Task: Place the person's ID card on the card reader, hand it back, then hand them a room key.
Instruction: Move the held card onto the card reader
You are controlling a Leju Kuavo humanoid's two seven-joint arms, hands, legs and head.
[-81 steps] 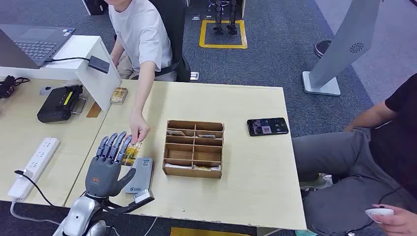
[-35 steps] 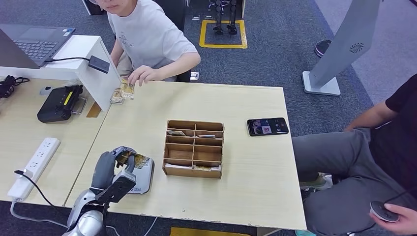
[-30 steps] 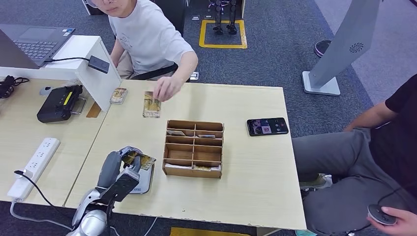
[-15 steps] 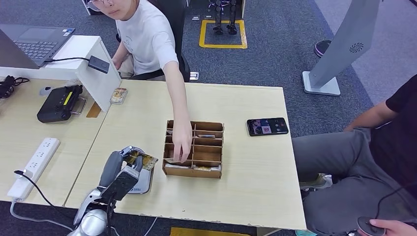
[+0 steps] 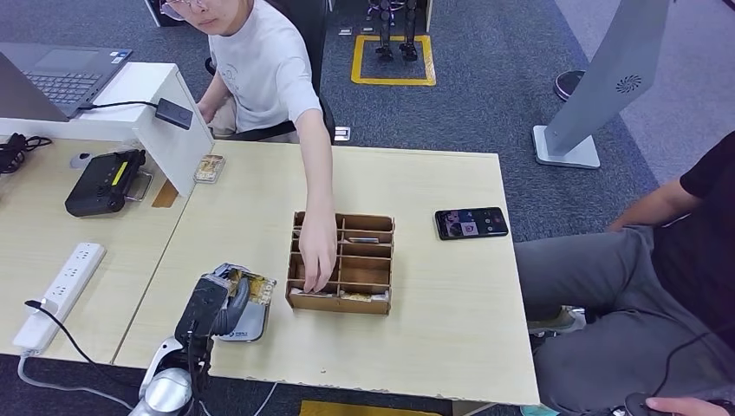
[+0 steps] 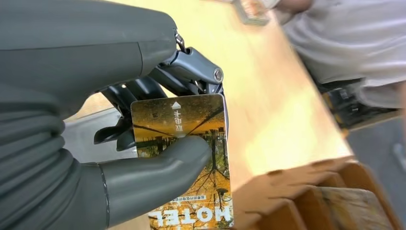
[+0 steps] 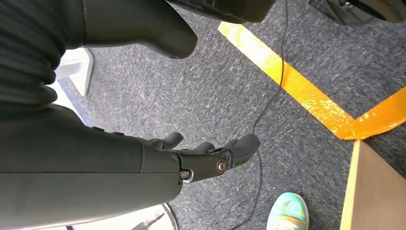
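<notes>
My left hand holds a yellow-brown picture card just above the grey card reader near the table's front left. In the left wrist view the thumb presses this card, printed HOTEL, against the dark fingers. A person in a white shirt across the table reaches a hand into the wooden compartment box, which holds cards, right of my hand. My right hand hangs over the carpet with its fingers apart and nothing in them.
A black phone lies right of the box. A small card stack sits at the back left by a white divider. A power strip and black device occupy the left desk. Another person sits at the right.
My left hand took the card from the person and turned over the reader with it. The person picked a card from the stack and reached into the wooden box.
</notes>
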